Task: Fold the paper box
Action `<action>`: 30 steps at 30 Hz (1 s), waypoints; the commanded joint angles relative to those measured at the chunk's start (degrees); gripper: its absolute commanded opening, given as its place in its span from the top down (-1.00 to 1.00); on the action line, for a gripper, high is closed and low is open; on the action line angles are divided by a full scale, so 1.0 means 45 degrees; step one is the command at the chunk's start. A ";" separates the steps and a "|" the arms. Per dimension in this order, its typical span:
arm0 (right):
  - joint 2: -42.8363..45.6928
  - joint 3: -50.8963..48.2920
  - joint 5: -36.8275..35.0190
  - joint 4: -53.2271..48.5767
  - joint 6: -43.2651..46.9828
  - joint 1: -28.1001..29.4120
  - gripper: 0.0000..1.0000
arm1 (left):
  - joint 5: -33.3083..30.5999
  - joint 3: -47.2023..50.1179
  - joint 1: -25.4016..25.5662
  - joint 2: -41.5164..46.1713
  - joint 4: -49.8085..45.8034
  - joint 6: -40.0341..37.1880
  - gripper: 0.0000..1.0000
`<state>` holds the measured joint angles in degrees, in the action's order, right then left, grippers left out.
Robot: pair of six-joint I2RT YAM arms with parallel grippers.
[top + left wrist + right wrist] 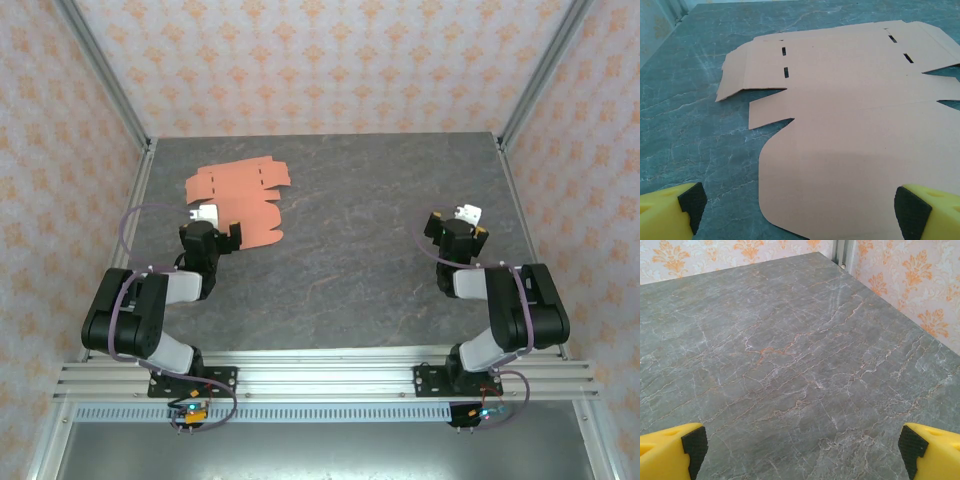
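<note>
Top external: left pincer (218, 224), apart, seemingly over paper box (240, 195) edge; right pincer (458, 221) apart over table (350, 255).

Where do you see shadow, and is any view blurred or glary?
Left wrist view: a soft shadow darkens the near part of the paper box, far flaps brighter, edges sharp. Right wrist view: the table evenly lit, veins crisp, no glare. Top view: flat, even light.

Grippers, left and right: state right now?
Left gripper: open, holding nothing, over the near end of the paper box.
Right gripper: open, holding nothing, over the table.
</note>
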<state>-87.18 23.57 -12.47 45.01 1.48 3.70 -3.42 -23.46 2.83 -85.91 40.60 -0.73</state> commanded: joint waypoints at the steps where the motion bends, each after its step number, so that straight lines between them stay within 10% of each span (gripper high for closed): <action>1: -0.0018 -0.0020 -0.0100 0.0133 -0.0201 -0.0071 -0.98 | -0.0159 -0.0235 -0.0082 0.0030 0.0427 -0.0084 -1.00; 30: 0.0029 -0.0094 -0.0119 0.0231 -0.0182 -0.0040 -0.98 | -0.0145 -0.0255 -0.0082 0.0028 0.0372 -0.0052 -1.00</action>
<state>-87.18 23.57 -12.47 45.01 1.48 3.70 -3.42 -23.53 2.83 -85.91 40.60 -0.73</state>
